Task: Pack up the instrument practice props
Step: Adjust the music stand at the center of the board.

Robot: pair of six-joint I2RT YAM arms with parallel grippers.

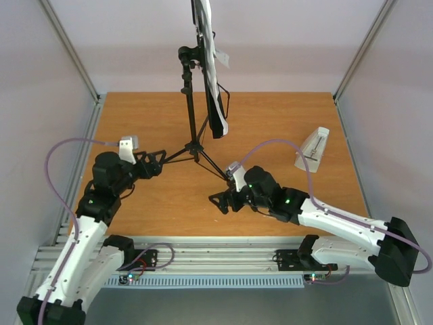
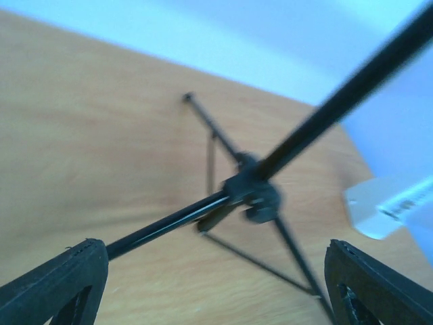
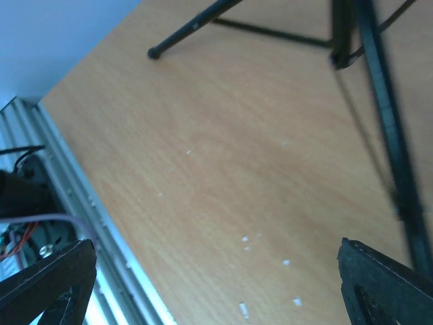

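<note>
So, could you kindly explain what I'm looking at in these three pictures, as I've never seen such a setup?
Two robot arms are bolted at the near edge of a wooden table. The overhead picture looks down from behind them; the other two come from cameras on each wrist. On the table stand a black music stand carrying white pages and, to the right, a pale metronome. The left gripper hovers open at one leg of the stand; the right gripper is open over bare wood. Nothing is held.

One music stand; one metronome; two claws, left, right.
</note>
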